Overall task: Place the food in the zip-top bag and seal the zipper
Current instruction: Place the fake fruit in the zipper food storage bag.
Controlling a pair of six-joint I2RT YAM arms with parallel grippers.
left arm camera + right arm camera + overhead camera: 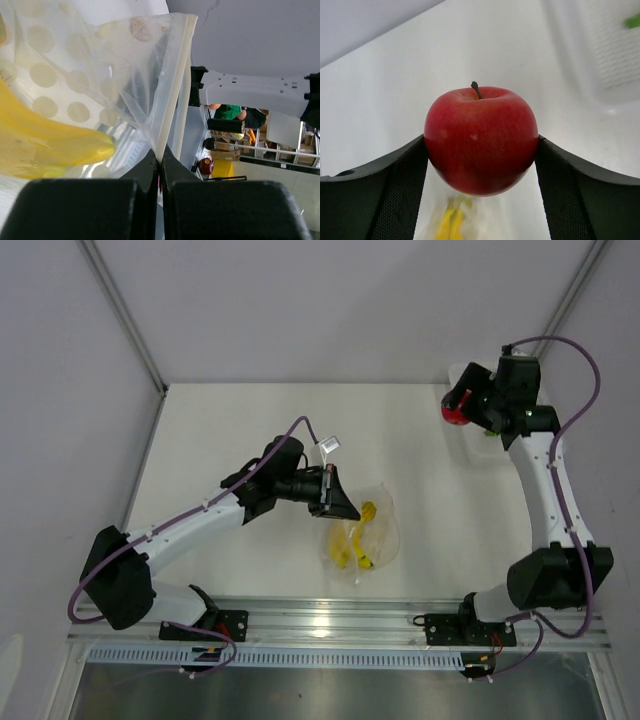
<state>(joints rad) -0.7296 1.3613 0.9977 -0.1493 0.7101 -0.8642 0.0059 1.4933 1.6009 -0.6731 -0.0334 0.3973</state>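
Zip-top bag [372,530]: clear, crinkled plastic with pale round dots, held up by the left gripper at lower centre of the top view. The yellow banana bunch [355,545] is inside it.

Zipper [176,80]: a whitish strip along one bag edge, running up the left wrist frame from the jaws.

Left end effector [338,500]: clenched on that edge, jaws pressed together with plastic between them.

Right end effector [466,408]: upper right of the top view, grasping the red fruit [481,140], which is glossy with a short dark stem and pinched on both flanks. White mesh basket [600,45] just beside it.

Bare surface lies between bag and fruit. Walls bound the far and left edges.
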